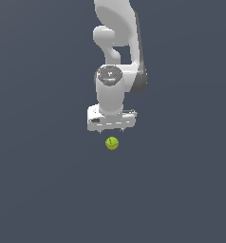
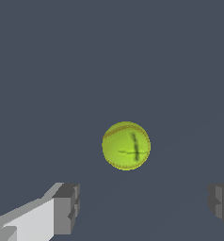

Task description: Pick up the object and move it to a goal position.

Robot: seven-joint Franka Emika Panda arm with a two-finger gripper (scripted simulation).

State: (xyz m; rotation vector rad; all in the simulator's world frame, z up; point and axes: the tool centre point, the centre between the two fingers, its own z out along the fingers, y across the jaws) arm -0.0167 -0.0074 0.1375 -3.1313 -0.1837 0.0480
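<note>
A bare simulated workspace, not any real room.

All I see around my white arm (image 1: 117, 57) is one flat, even slate-grey surface (image 1: 39, 190), with no walls, furniture or horizon; beyond the grey fingers (image 2: 67, 207) that same featureless grey fills my wrist view.

Surface finish: all matt, no gloss noted.

Ball (image 2: 126, 146): yellow-green, smooth skin with thin stitched-looking seams and a dark cross mark. Arm (image 1: 117, 52): smooth white shell, plastic-like, soft shading, with grey trim. Gripper (image 2: 142, 207): white body, fingertips (image 2: 67, 207) dull grey and blocky. Ground (image 1: 39, 190): flat, uniform slate grey, featureless.
</note>
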